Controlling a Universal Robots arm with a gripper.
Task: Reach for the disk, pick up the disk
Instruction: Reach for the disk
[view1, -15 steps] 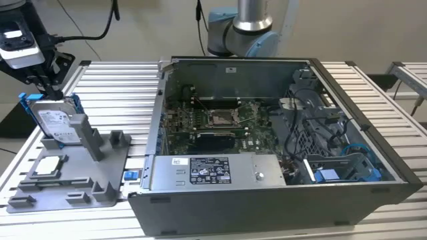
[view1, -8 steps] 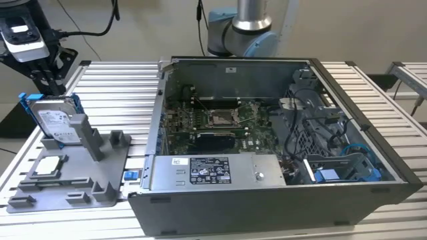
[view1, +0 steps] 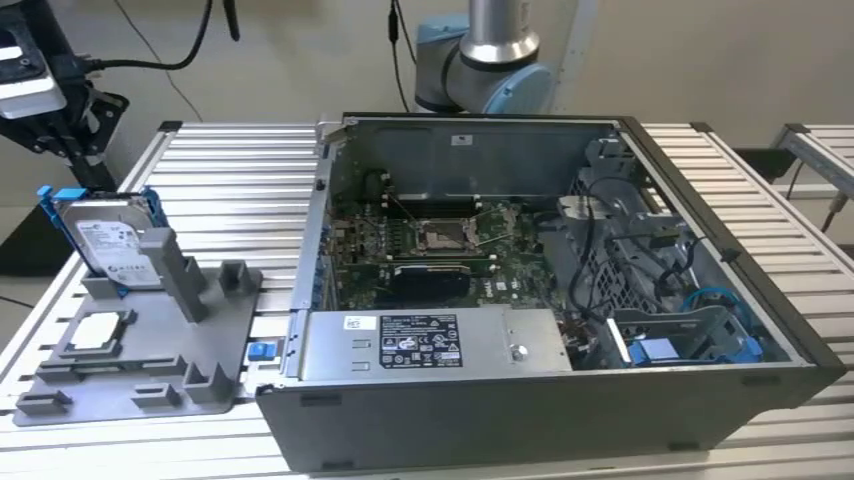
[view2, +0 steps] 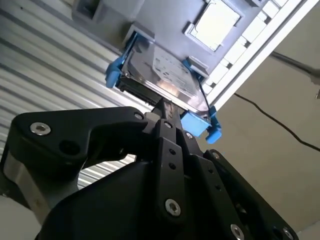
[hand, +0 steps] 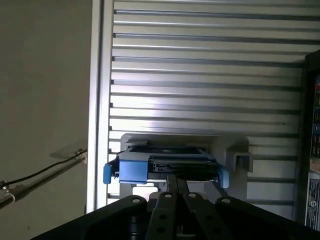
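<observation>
At nine o'clock in the exterior view, the disk (view1: 107, 238) stands upright in its holder (view1: 200, 345); the gripper (view2: 168, 109), pinched together on nothing at its twelve o'clock edge, could jab and topple it.

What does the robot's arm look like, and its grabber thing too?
The arm is a shiny silver tube with light blue caps on its round joints. A thin black cable hangs beside it. The gripper is all black, built from chunky plates and slim bars pinned together with small silver screws.
</observation>
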